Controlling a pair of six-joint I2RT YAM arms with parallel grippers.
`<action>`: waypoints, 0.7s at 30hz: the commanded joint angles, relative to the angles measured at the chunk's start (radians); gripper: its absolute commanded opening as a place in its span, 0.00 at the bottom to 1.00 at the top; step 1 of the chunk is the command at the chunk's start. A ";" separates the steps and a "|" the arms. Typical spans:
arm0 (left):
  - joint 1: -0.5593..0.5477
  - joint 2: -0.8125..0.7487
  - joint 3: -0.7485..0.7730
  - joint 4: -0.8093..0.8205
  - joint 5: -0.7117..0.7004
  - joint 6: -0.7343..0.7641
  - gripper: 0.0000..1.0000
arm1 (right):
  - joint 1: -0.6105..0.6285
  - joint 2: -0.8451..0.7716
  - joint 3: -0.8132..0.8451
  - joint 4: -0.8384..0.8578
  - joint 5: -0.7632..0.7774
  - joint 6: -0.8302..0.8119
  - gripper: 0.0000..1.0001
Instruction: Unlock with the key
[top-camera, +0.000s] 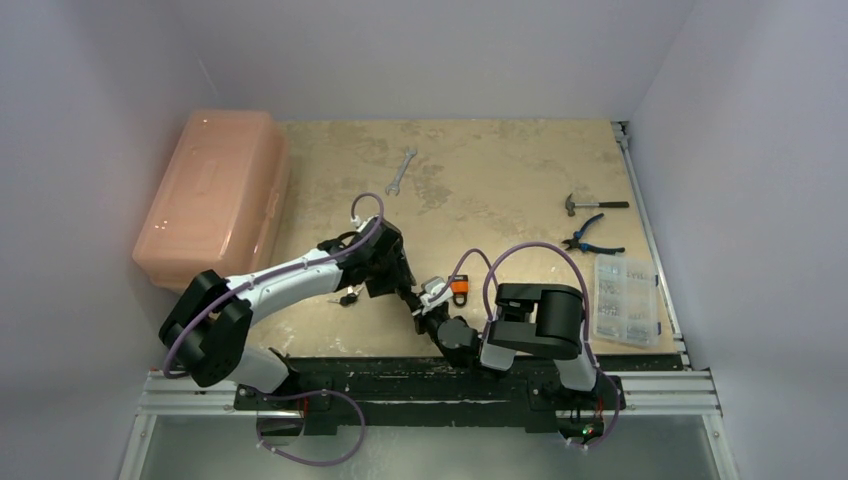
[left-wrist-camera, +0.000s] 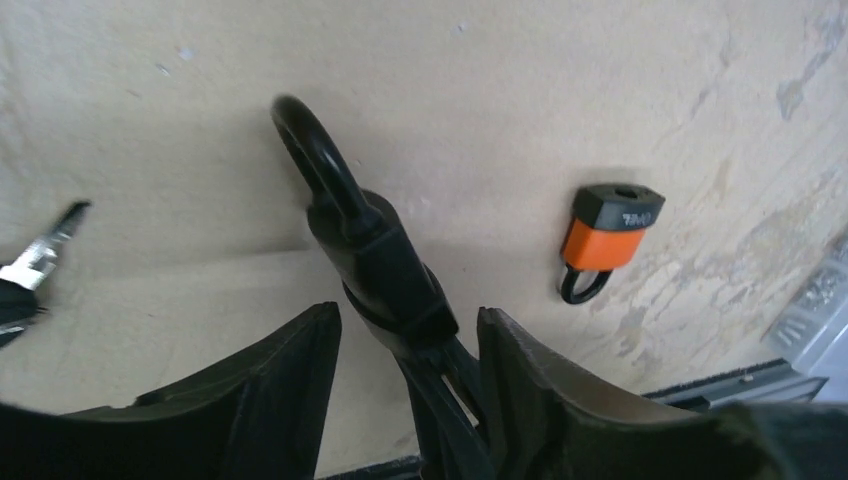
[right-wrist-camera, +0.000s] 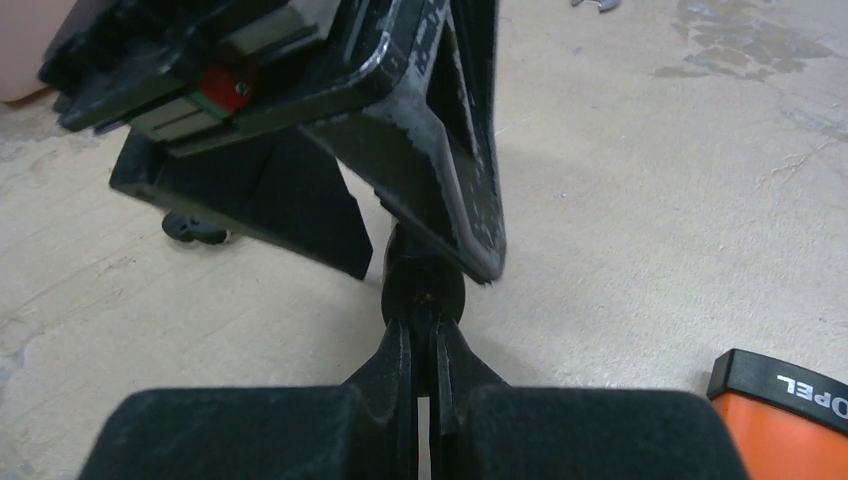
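Note:
A black padlock (left-wrist-camera: 375, 265) with its shackle (left-wrist-camera: 310, 150) pointing away sits between the fingers of my left gripper (left-wrist-camera: 408, 312). That gripper is open, and its fingers (left-wrist-camera: 290, 370) stand off the lock body on both sides. My right gripper (right-wrist-camera: 422, 335) is shut on the key (left-wrist-camera: 458, 392), whose blade goes into the bottom end of the black padlock (right-wrist-camera: 425, 285). In the top view the two grippers meet at the lock (top-camera: 413, 297), near the table's front edge.
An orange padlock (top-camera: 459, 290) lies just right of the grippers, and a bunch of spare keys (top-camera: 348, 297) just left. A pink plastic box (top-camera: 215, 195) fills the left side. A wrench (top-camera: 400, 170), hammer (top-camera: 595, 205), pliers (top-camera: 592, 238) and a clear parts organiser (top-camera: 625, 300) lie behind and to the right.

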 joint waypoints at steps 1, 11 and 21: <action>-0.024 -0.022 -0.001 0.025 0.062 0.021 0.61 | -0.005 0.000 0.004 0.126 0.011 0.031 0.00; -0.024 -0.014 0.013 -0.017 0.008 0.014 0.73 | -0.004 0.011 0.005 0.133 0.014 0.027 0.00; -0.024 -0.006 0.035 -0.059 -0.136 -0.053 0.72 | 0.016 0.032 0.018 0.151 0.039 -0.039 0.00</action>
